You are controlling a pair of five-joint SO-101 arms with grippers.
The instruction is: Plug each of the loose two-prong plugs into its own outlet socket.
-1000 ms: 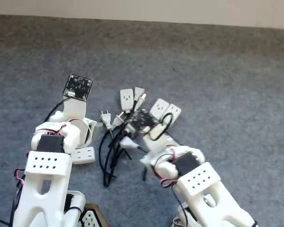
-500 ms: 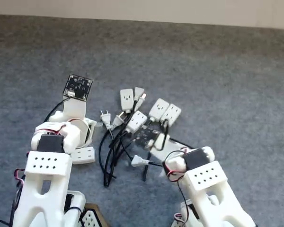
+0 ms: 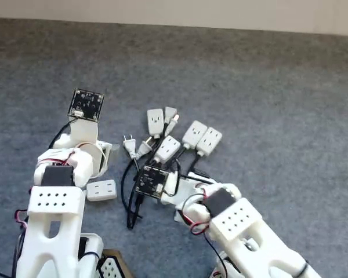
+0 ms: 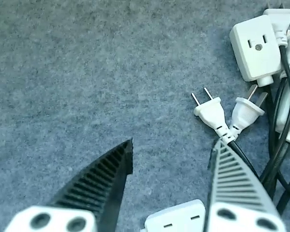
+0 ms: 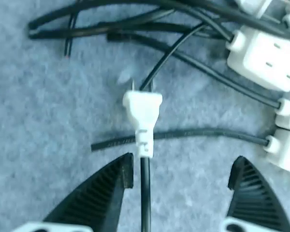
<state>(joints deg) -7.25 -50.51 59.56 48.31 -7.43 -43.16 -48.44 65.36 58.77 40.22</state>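
Right wrist view: plug (image 5: 142, 110) apparently clear of fingers (image 5: 105, 192)

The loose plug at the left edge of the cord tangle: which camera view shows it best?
The left wrist view. There the plug lies just ahead of the open left pincer, with both prongs distinct. The high view shows it small, from above. The right wrist view looks at a different plug.

Cluster of white plastic outlet sockets (image 3: 194, 134) at centre of surface (image 3: 267, 87), pair of white two-prong plugs (image 4: 210, 113) just left, tangled black cords (image 3: 129, 191) in front, lone white socket block (image 3: 101, 190) beside left arm (image 3: 55, 202), third white plug (image 5: 142, 108) across a cord before right hand (image 5: 183, 166)
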